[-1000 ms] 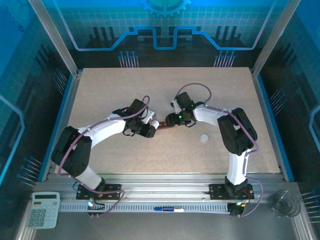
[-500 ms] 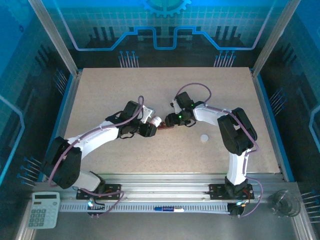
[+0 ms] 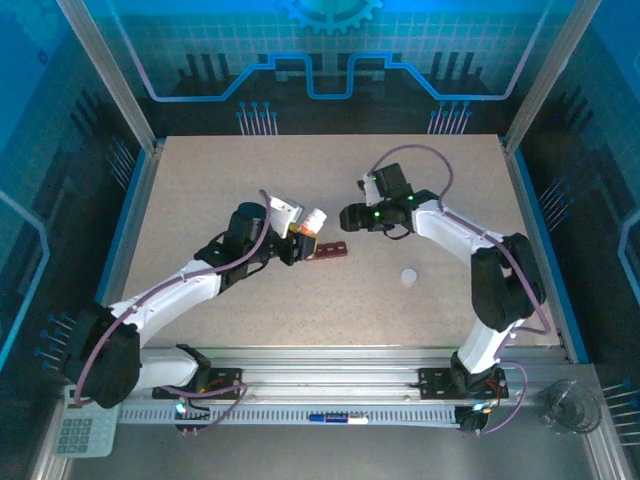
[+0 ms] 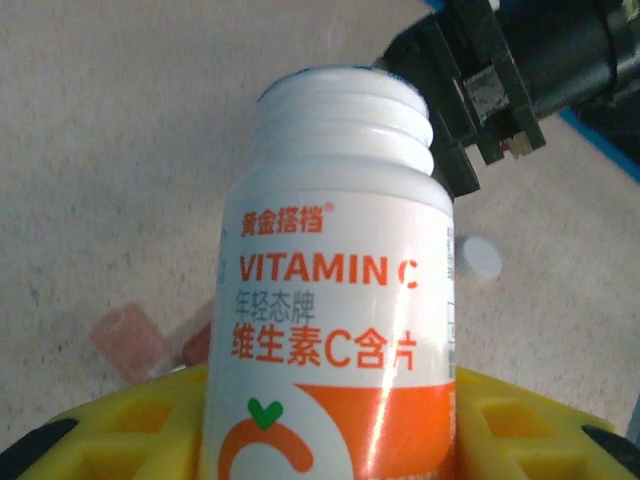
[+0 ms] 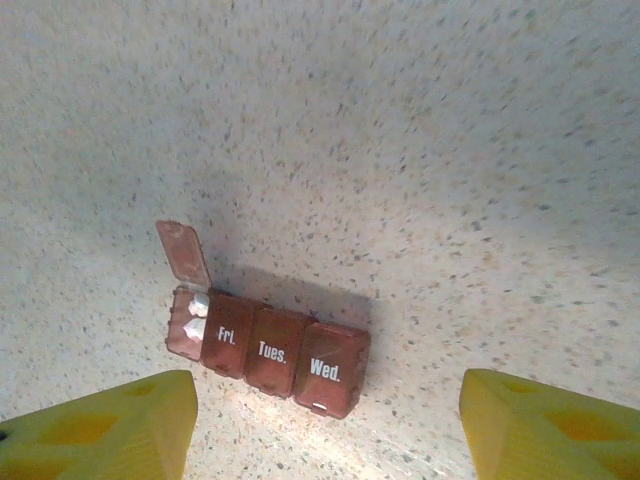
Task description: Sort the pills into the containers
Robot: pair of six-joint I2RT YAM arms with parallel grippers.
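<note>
Dark reddish-brown plastic compartment strip (image 3: 328, 250) lies lengthwise left-to-right — left gripper (image 3: 296, 236) clasps white plastic vitamin bottle (image 4: 340, 300), right gripper (image 5: 325, 425) spread empty.

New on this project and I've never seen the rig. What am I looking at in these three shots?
Two robot arms are bolted at the near edge of a table. One picture looks down from above and behind them. The other two come from a camera on each wrist, so the yellow blocks at the bottom are gripper fingers. The left gripper holds a Vitamin C bottle with its cap off. The right gripper is open and empty; its camera looks down on a reddish pill box, which has one end lid flipped up, white pills inside and the other lids shut. A white cap lies apart on the table.
</note>
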